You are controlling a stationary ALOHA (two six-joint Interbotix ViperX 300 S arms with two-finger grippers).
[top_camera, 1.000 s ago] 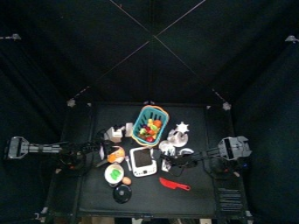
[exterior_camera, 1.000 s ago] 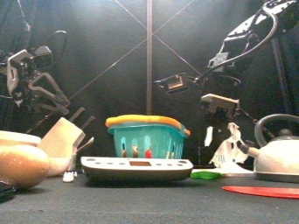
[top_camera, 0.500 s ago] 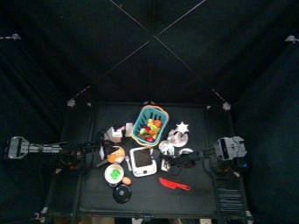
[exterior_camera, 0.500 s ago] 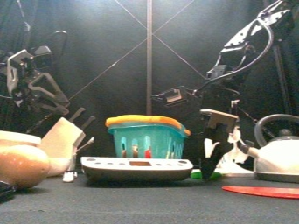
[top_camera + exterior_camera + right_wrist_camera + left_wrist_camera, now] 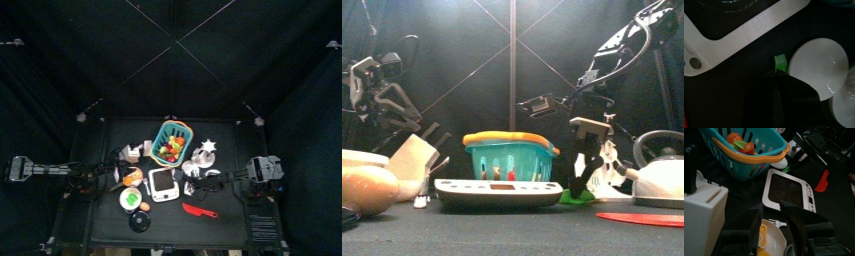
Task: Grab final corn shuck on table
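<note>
The corn shuck [image 5: 780, 62] is a short green strip lying on the black table [image 5: 227, 230] between the white toy cooktop and a white dish [image 5: 821, 65]. In the front view it shows as a green patch [image 5: 577, 200] at the cooktop's right end. My right gripper [image 5: 583, 188] slants down onto it, and in the right wrist view the jaws meet over the strip's near end. My left gripper [image 5: 774, 217] is open and empty, held up at the table's left over a plate with yellow food [image 5: 769, 240].
A teal basket [image 5: 510, 160] of vegetables stands behind the cooktop [image 5: 496, 192]. A kettle [image 5: 660, 170] and a flat red tool [image 5: 643, 218] are at the right. A white block [image 5: 416, 160] and a tan bowl [image 5: 366, 188] are at the left.
My right gripper has come down from above the table to the green shuck beside the cooktop. The left arm has not moved.
</note>
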